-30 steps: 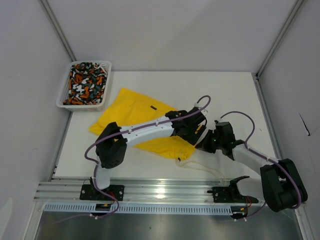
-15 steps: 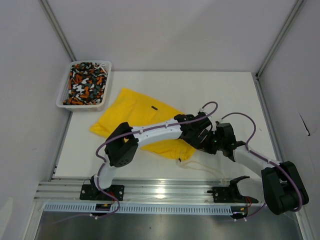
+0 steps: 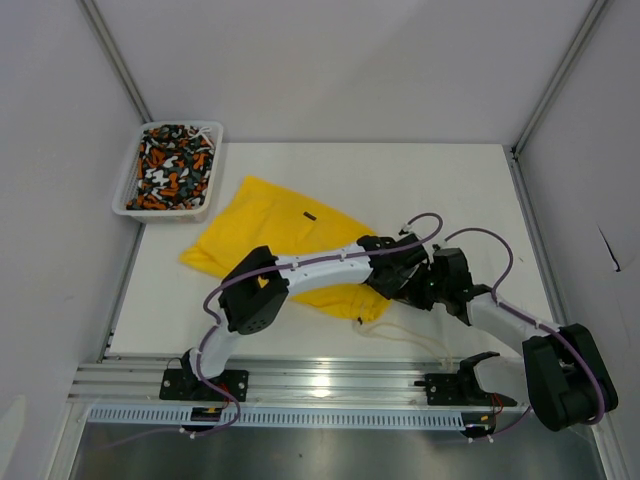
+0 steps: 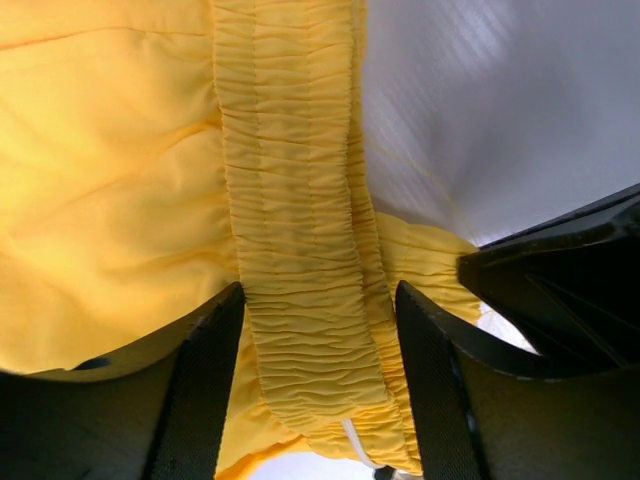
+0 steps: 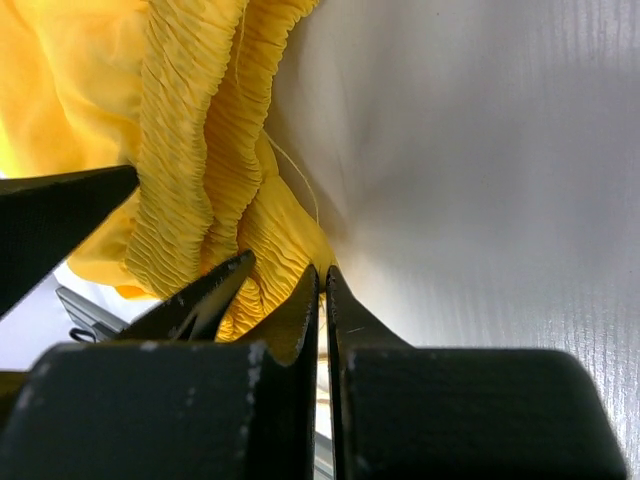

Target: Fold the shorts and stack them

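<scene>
Your left gripper (image 4: 318, 380) has its fingers (image 4: 205, 400) spread, one on each side of the gathered waistband (image 4: 290, 200) of the yellow shorts (image 3: 265, 215); the band runs between them, close against both inner faces but not squeezed flat. Your right gripper (image 5: 322, 278) has its fingers pressed together, tips against the bunched waistband corner on the table (image 3: 430, 180); you can't tell whether any cloth is nipped between them. Yellow shorts lie spread left of centre, both grippers at their near-right corner; patterned shorts (image 3: 172, 165) sit heaped in the white basket (image 3: 165, 212), far-left corner.
</scene>
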